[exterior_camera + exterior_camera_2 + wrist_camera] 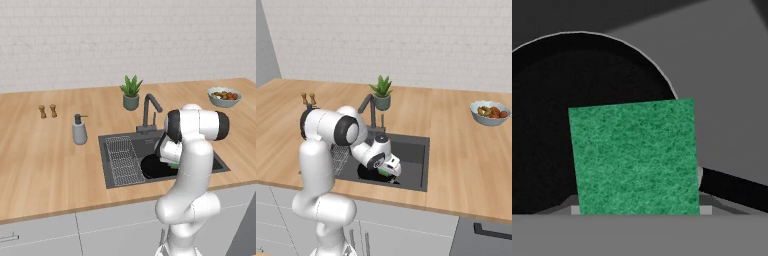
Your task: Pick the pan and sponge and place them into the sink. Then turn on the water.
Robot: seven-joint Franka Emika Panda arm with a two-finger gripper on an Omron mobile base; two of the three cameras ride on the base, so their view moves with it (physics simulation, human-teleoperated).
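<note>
Black and round, the shallow pan point(156, 168) lies in your dark grey recessed sink point(112, 165) beside the wire rack point(122, 161) in the left base view. Your right base view shows the gripper point(389, 171) low over it. Your hand view shows the green rectangular sponge point(635, 157) clamped between part-open jaws above the pan.

White robot arm folded forward, hand low at centre frame.
Its elbow bends sharply; the gripper point(390, 171) points downward, fingers closed on a green sponge point(634, 157).
</note>
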